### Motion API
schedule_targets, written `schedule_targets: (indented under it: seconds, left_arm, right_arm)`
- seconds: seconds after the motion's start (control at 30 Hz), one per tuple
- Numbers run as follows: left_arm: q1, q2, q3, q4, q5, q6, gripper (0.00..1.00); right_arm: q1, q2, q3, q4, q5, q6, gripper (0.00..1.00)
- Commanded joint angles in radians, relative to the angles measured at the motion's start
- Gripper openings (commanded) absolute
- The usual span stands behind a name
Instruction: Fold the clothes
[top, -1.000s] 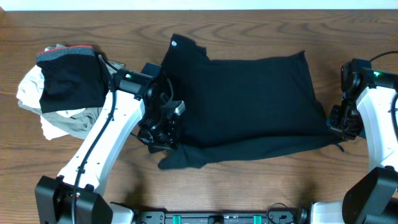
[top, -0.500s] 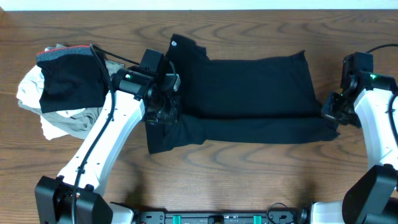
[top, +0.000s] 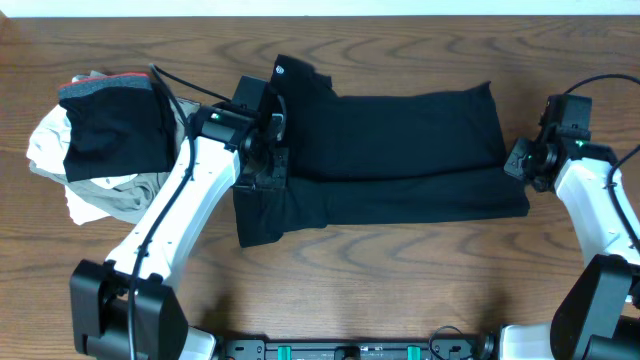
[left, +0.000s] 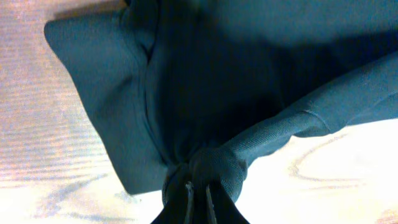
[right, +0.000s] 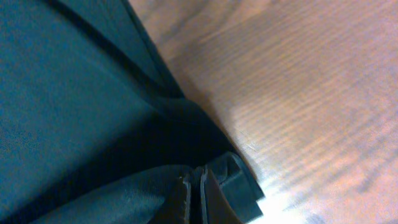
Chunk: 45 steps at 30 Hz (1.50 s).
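Wood-grain bench (top: 400, 290) is carrying 2 things. Black garment (top: 400, 140) is lying across ctr, near edge held up by both grippers, stretching from approx 9 to 3 o'clock, w/ its small white logo (top: 279, 69) sitting at the 11 o'clock corner. Pile of clothes (top: 100, 195), white & beige pcs at the bottom, is resting at far 9 o'clock, apart from the garment.

Bare table (top: 400, 290) around clothes (top: 400, 150); garment pile (top: 100, 150) at left
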Motion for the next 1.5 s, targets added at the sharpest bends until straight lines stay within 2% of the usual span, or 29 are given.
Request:
schedule_targets:
  seconds: [0.0,0.13,0.23,0.33,0.5,0.53,0.57,0.63,0.73,0.97,1.17,1.33,1.47]
  left_arm:
    - [0.001,0.033,-0.001,0.008,-0.023,-0.017,0.08]
    - [0.001,0.076,-0.001,0.029,-0.023,-0.017,0.12]
    - [0.001,0.108,-0.001,0.051,-0.023,-0.017,0.12]
    - [0.001,0.128,-0.001,0.065,-0.023,-0.017,0.12]
    - [0.001,0.135,-0.001,0.081,-0.023,-0.016,0.14]
    - [0.001,0.135,-0.001,0.083,-0.023,-0.016,0.17]
    - [0.001,0.135,-0.001,0.082,-0.023,-0.016,0.33]
    - [0.001,0.135,-0.001,0.079,-0.023,-0.016,0.51]
    - [0.001,0.134,-0.001,0.075,-0.018,-0.016,0.59]
    - [0.001,0.085,0.0,0.024,-0.01,-0.017,0.6]
    - [0.0,0.014,0.0,-0.082,-0.008,-0.039,0.6]
    - [-0.001,0.013,-0.032,-0.098,0.059,-0.04,0.6]
    - [-0.001,0.013,-0.113,-0.061,0.061,-0.145,0.6]
  right_arm:
    - [-0.003,-0.001,-0.027,0.034,-0.024,-0.016,0.01]
    - [-0.003,-0.001,-0.042,0.065,-0.024,-0.016,0.03]
    - [-0.003,-0.001,-0.047,0.082,-0.024,-0.016,0.2]
    - [-0.003,-0.001,-0.048,0.093,-0.023,-0.016,0.31]
    - [-0.002,-0.001,-0.048,0.084,-0.03,-0.016,0.29]
    - [-0.002,-0.001,-0.048,0.074,-0.042,-0.02,0.29]
    - [-0.002,-0.001,-0.048,0.061,-0.06,-0.025,0.29]
    - [0.001,-0.001,-0.05,0.035,-0.082,-0.033,0.29]
    - [0.008,-0.001,-0.07,0.026,-0.087,-0.04,0.29]
    - [0.01,-0.001,-0.195,0.149,-0.088,-0.042,0.27]
    - [0.01,-0.001,-0.299,0.271,-0.091,-0.042,0.26]
    - [0.01,-0.001,-0.326,0.292,-0.091,-0.042,0.26]
    - [0.01,-0.001,-0.326,0.292,-0.091,-0.042,0.27]
